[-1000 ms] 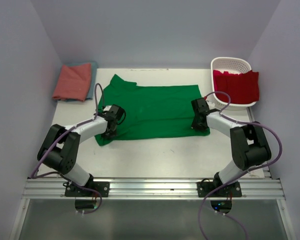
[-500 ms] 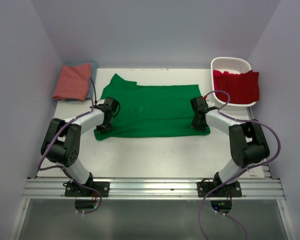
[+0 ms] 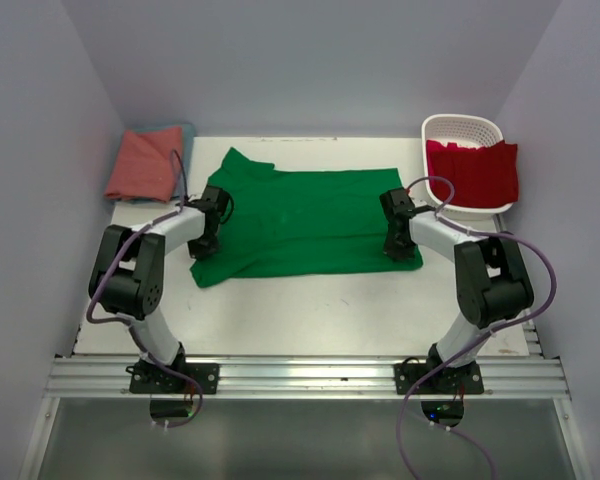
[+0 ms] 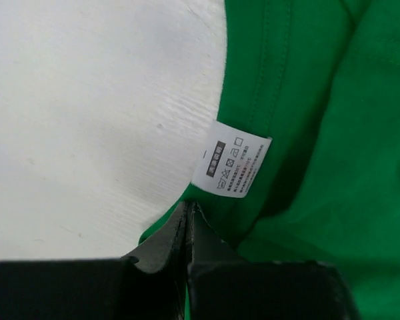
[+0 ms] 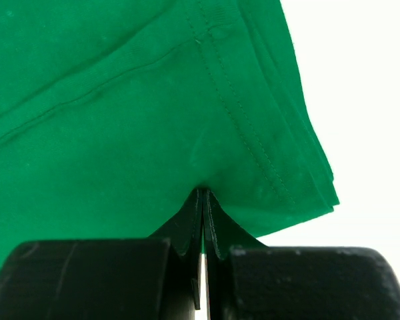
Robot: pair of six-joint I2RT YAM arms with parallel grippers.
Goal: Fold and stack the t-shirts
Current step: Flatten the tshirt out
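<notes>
Pink shirt (image 3: 145,163) folded at far left corner of table (image 3: 310,310), teal shirt (image 3: 188,135) under it, only edge showing. Left gripper (image 3: 202,246) down at green shirt's left edge, jaws closed, pinching hem (image 4: 189,220); white label (image 4: 231,160) just beyond tips. Green shirt (image 3: 310,220) spread flat mid-table, sleeve at far left. Right gripper (image 3: 395,248) at shirt's near right corner, jaws clamped on cloth fold (image 5: 203,207). Basket (image 3: 462,125) at far right corner; red shirt (image 3: 475,170) draped over its rim.
</notes>
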